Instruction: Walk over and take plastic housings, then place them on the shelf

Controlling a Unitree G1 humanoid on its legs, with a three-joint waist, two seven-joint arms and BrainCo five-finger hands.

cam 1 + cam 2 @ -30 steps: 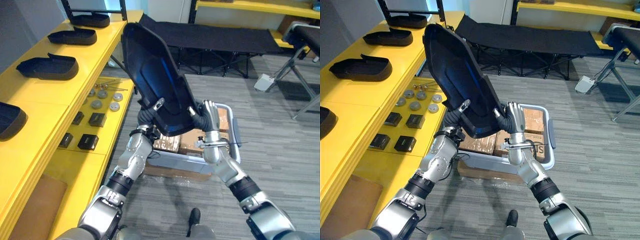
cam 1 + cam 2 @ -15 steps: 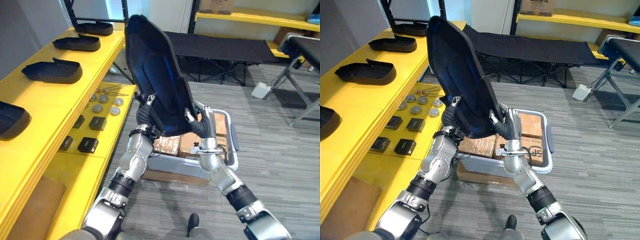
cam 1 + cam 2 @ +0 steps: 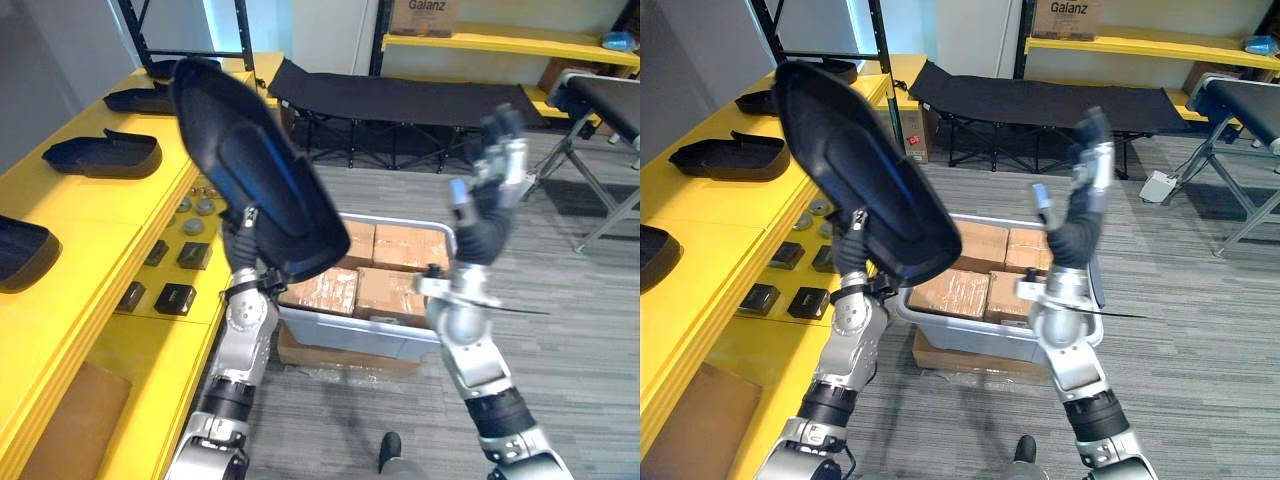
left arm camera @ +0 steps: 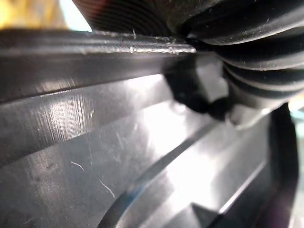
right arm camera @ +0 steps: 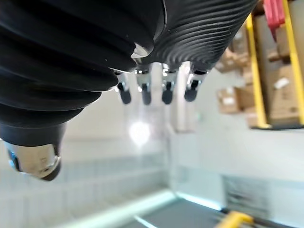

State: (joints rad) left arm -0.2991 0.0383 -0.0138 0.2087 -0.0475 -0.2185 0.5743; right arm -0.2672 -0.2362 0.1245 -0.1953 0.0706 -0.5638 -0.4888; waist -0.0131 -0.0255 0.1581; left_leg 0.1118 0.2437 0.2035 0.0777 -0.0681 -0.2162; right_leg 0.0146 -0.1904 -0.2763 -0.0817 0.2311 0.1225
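Yellow shelf [image 3: 95, 205] at left, lined with dark housings [image 3: 100, 155]. Plastic housing [image 3: 250, 165] — raised beside it, pinched by left hand [image 3: 242, 242]; fingertip [image 4: 190, 97] contact shown in left wrist view. Right hand [image 3: 490, 185] lifted apart — fingers [image 5: 144, 92] straight, confirmed in right wrist view.

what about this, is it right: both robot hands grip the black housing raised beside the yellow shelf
Not quite. Only the left robot hand grips the black housing raised beside the yellow shelf; the right robot hand is lifted clear of it and open, as the left eye view shows.
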